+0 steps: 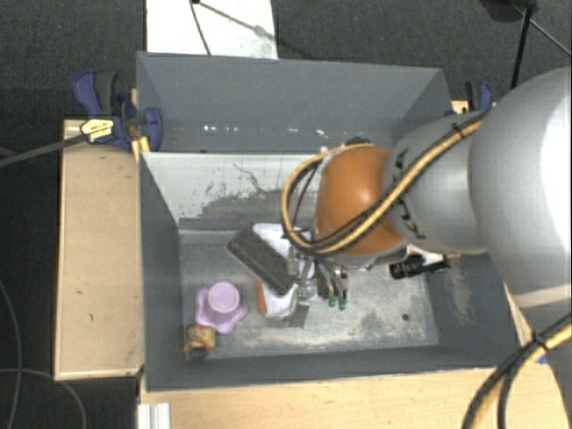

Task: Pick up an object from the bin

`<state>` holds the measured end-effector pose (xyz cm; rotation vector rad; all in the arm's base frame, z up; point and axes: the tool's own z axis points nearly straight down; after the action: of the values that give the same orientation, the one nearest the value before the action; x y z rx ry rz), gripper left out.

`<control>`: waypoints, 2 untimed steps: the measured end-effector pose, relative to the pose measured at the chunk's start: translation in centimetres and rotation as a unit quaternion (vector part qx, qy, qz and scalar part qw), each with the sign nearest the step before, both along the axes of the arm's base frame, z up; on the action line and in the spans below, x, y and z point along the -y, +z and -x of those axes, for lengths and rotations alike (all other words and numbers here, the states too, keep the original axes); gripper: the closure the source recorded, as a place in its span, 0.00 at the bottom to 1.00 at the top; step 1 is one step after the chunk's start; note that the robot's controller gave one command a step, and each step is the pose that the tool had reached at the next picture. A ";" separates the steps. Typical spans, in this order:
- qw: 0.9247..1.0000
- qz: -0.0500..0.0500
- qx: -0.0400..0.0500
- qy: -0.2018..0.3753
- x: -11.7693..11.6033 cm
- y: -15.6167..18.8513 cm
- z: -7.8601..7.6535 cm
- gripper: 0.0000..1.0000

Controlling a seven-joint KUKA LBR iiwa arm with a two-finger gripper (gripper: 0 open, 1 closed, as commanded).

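Observation:
My gripper (306,286) hangs low in the middle of the bin, below the orange dome on the wrist. It is right beside a dark grey flat block (260,258) that lies tilted. Just under and left of it lie a small white piece (281,305) and an orange piece (260,297), touching or nearly touching it. Behind the block, a white thing (271,236) pokes out. Whether anything is held cannot be made out.
A purple cup-shaped thing (220,307) stands near the front left, with a small brown and gold thing (198,339) in the front left corner. A black and white marker-like thing (416,264) lies to the right, partly under the arm.

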<state>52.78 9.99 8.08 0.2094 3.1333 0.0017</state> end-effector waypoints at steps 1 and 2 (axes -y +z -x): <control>1.000 0.001 -0.006 0.015 0.5 -1.4 -0.1 1.00; 1.000 0.001 -0.006 0.016 0.6 -1.2 -0.1 1.00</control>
<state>52.91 9.40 6.85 0.1609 3.1475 -0.0022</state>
